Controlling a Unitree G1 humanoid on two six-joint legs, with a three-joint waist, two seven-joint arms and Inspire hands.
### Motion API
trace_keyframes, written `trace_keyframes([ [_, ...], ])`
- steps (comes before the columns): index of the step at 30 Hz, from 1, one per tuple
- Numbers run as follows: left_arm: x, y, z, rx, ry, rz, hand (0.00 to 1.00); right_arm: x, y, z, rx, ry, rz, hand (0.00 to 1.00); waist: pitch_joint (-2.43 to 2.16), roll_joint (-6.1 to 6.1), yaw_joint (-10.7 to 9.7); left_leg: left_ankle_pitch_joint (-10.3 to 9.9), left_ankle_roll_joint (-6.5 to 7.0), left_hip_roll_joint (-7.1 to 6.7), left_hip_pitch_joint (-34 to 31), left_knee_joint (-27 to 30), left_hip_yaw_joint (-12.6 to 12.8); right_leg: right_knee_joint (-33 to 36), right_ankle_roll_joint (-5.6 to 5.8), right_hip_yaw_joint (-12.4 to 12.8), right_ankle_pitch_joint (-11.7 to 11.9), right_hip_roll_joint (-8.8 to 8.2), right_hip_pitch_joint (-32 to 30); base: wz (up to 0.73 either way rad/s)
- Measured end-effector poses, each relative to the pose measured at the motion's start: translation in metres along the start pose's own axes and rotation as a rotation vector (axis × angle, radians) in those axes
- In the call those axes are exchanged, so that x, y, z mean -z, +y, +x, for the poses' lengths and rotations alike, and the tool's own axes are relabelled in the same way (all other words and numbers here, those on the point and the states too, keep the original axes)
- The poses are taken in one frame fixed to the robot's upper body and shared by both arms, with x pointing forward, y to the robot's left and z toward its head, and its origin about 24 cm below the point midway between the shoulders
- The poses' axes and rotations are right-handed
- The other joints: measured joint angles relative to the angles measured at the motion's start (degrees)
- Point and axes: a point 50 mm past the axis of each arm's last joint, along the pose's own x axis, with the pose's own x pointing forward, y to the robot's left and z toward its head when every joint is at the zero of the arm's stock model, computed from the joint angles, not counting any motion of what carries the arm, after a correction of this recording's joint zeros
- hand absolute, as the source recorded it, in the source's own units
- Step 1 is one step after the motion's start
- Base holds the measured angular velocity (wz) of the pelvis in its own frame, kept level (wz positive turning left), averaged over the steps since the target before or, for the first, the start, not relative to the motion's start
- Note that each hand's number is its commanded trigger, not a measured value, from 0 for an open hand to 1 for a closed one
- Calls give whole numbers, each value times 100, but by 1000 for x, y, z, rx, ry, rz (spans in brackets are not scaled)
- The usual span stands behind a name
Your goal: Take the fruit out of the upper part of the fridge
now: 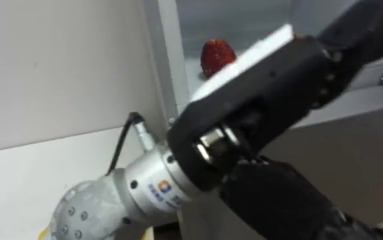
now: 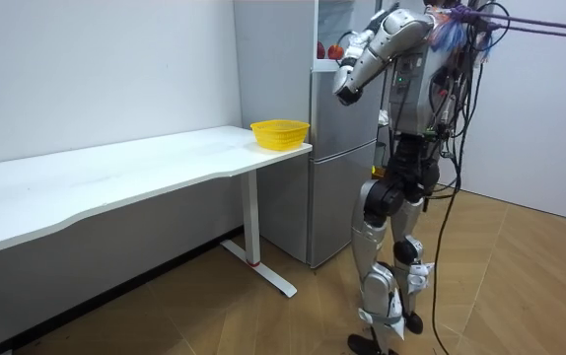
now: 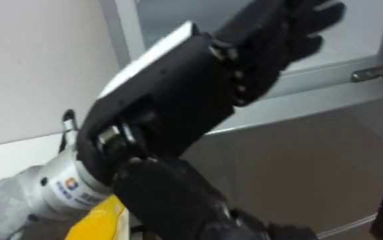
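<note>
Standing at the fridge [image 2: 340, 123], the robot holds its left hand [image 3: 198, 80] up at the upper compartment, fingers straight and gripping nothing. The apple [image 1: 217, 57] lies inside, just behind the hand. Likely hazards: straight fingers may nudge the apple and roll it deeper. A hard squeeze would bruise it, and a loose one would drop it short of the basket [image 2: 280, 132] on the counter [image 2: 115, 173].

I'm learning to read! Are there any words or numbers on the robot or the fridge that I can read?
Small print on the wrist behind the left hand: too blurred to read.
On the fridge, basket and table: no words or numbers to be seen.
</note>
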Motion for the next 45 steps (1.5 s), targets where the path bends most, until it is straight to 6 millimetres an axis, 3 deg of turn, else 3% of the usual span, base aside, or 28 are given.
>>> trace_keyframes([
  [7,-17,34,-23,-297,-27,144,0,19,12,-1,-4,31,-4,0,-32,-74,287,1,-1,-2,122,-33,-1,3,2,22,-5,5,100,-2],
  [13,-34,62,-59,-586,-50,283,0,36,24,-3,0,56,54,0,-32,-101,482,3,-5,-2,213,-34,-35,8,0,-24,-7,-1,206,3],
  [19,-58,90,-131,-1024,-52,462,0,55,29,-5,6,105,110,0,-41,-97,712,3,-7,-8,318,-20,-42,25,0,-15,-59,-8,258,1],
  [24,-61,101,-207,-1405,113,575,0,68,34,-8,20,128,136,0,-60,-69,915,1,-9,-6,304,14,-168,33,-4,-89,-65,-9,287,8],
  [29,-67,91,-270,-1713,228,617,0,69,35,-9,24,123,168,0,-63,-31,981,-4,-14,-17,284,-37,-257,43,-7,-145,-66,-9,293,5],
  [34,-57,76,-328,-2019,361,593,0,71,35,-10,37,124,176,0,-62,-19,1100,-4,-10,-73,212,-57,-463,87,-7,-217,-75,-30,252,6],
  [39,-21,28,-407,-2358,680,440,0,65,34,-9,43,100,169,0,-67,-27,1085,-5,-8,-96,213,-82,-535,132,-2,-274,-130,-60,225,2],
  [42,6,-5,-434,-2511,818,250,0,63,38,-9,21,99,156,0,-62,-70,1068,-9,-6,-109,202,-80,-622,107,8,-334,-149,-63,277,12],
  [45,25,-33,-449,-2598,918,82,0,62,39,-9,7,104,161,0,-70,-114,1070,-12,-7,-109,177,-81,-651,103,6,-350,-154,-62,273,5],
])
